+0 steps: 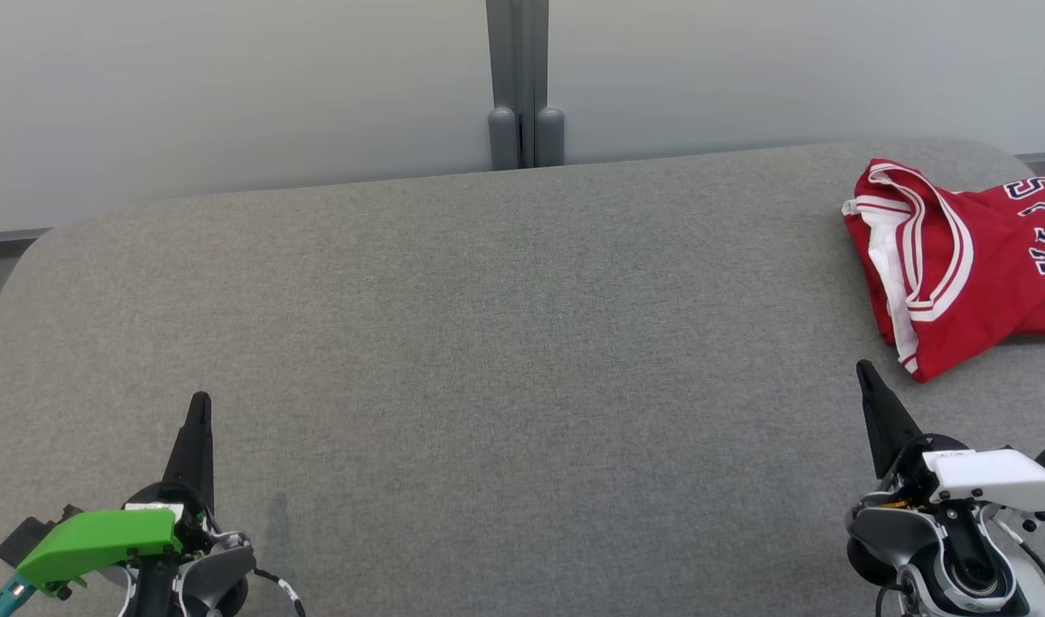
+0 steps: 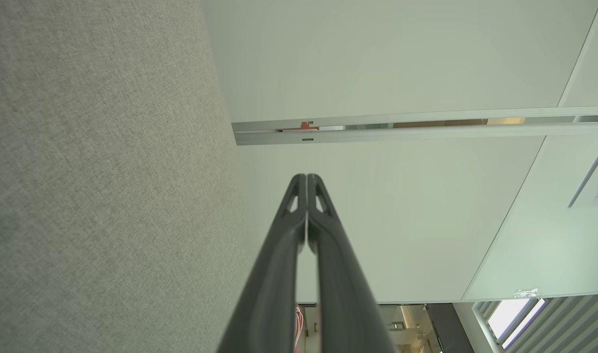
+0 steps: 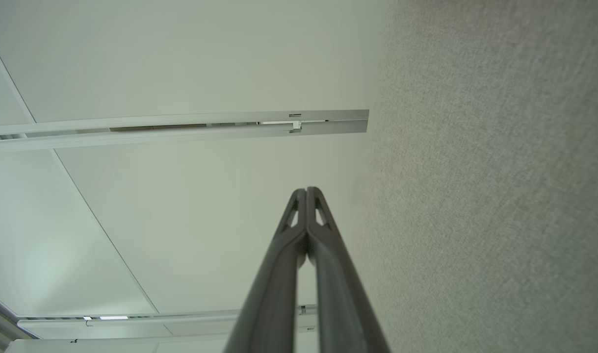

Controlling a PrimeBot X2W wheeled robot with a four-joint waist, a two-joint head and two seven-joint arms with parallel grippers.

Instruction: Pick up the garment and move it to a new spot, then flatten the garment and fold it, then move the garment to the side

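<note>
At far right table edge: garment [image 1: 959, 257] bunched, partly past our frame. Left gripper [image 1: 200, 404], right gripper [image 1: 865, 370] jaws together, empty. We judge risk: right gripper snags single layer, drags garment off table [image 1: 488, 343].

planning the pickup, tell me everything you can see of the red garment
The garment is a red jersey with white-striped trim and dark, white-edged lettering, cut off by the head view's right edge. Its cloth looks thin and smooth. It lies crumpled, folded over itself, at the far right of the grey fabric surface, which alone touches it; the shut right gripper is near its front corner, apart.
</note>
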